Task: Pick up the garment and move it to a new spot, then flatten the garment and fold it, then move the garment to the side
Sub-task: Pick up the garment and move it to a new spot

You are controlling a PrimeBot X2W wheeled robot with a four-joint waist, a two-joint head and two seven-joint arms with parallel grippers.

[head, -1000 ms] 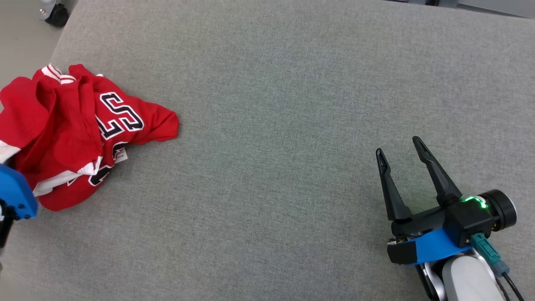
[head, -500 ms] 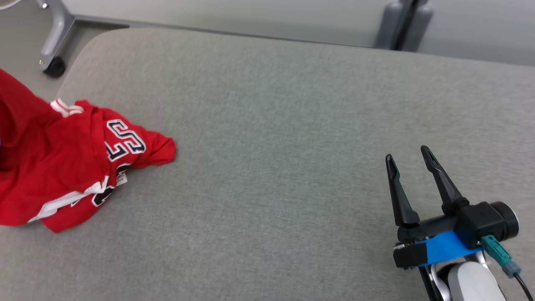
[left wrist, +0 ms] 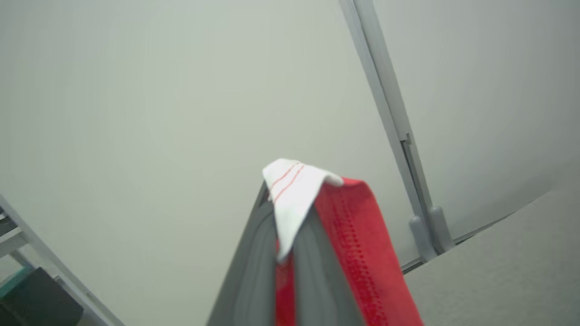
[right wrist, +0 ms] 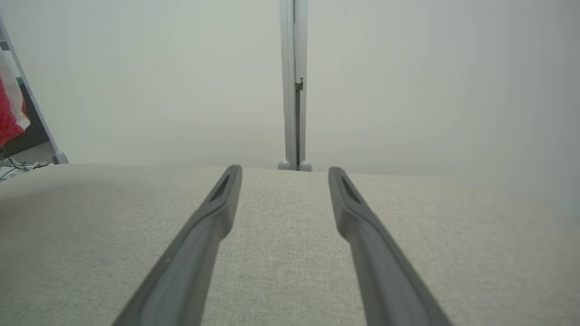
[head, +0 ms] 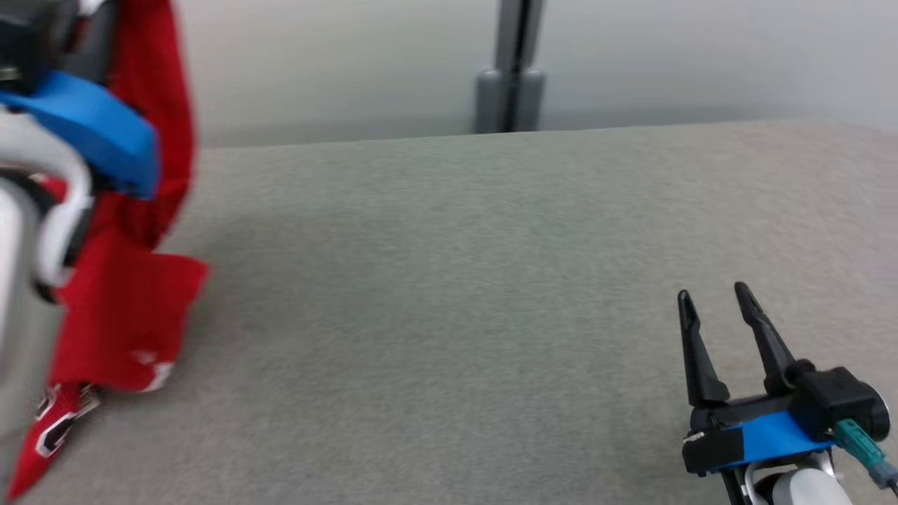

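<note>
Garment carried by the left arm, seen from the robot's side of the bench. The left tool (left wrist: 278,213) is clamped shut on a white-trimmed edge of the red garment (head: 126,315), the trim folded over the fingertips and the red cloth falling away down the right finger in the left wrist view. From that pinch the garment hangs at the far left of the scene, high above the grey bench (head: 449,280), so its long axis runs roughly top to bottom (a drape, not a spread). Its lower end, with black-and-white lettering, reaches down to the bench's near left corner; blur makes it impossible to tell whether that end touches the surface or hangs just clear. The right tool (head: 713,294) stands with its jaws wide and nothing between them, low over the near right part of the bench, fingers pointing toward the far edge and the grey upright post (head: 511,77) behind it. The two tools are well apart, with bare bench between them. The governing relation is therefore that the garment lies entirely to the left of the free bench, and the left arm alone has it; the right arm is much the farther one. Judged from the task, the carry to a new spot is under way, and the set-down probably lies rightward, where the trailing end may drag or bunch.
</note>
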